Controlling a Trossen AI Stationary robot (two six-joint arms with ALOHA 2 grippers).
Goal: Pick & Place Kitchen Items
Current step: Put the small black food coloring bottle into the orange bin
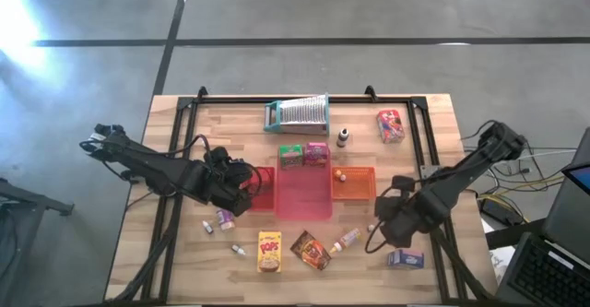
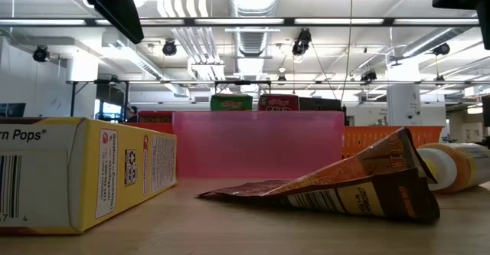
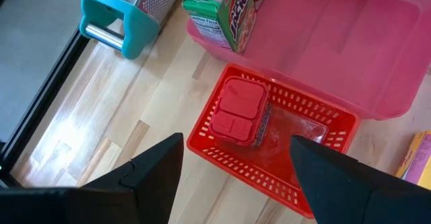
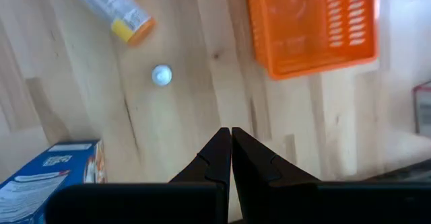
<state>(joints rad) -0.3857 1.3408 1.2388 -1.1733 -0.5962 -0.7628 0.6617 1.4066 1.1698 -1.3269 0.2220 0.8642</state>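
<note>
One red-lidded box (image 3: 237,111) lies in the red mesh tray (image 3: 214,158) under the left tool (image 1: 238,189), open and empty. Yellow cereal box (image 1: 269,251), brown packet (image 1: 311,250) and blue box (image 1: 405,259) still wait along the bench's near edge beside the closed, empty right tool (image 1: 385,217).

Near table (image 1: 175,252) middle: tub (image 1: 303,194), basket (image 1: 261,189) touching on left, second basket (image 1: 354,183) on right. Inside tub at back, two boxes (image 1: 291,156) side by side; farther back, grater (image 1: 297,114). Inside left basket, box (image 3: 239,111). In front of tub, cereal box (image 1: 269,252), packet (image 1: 311,250) just right, then bottle (image 1: 347,241). At front right, another box (image 1: 406,259).
</note>
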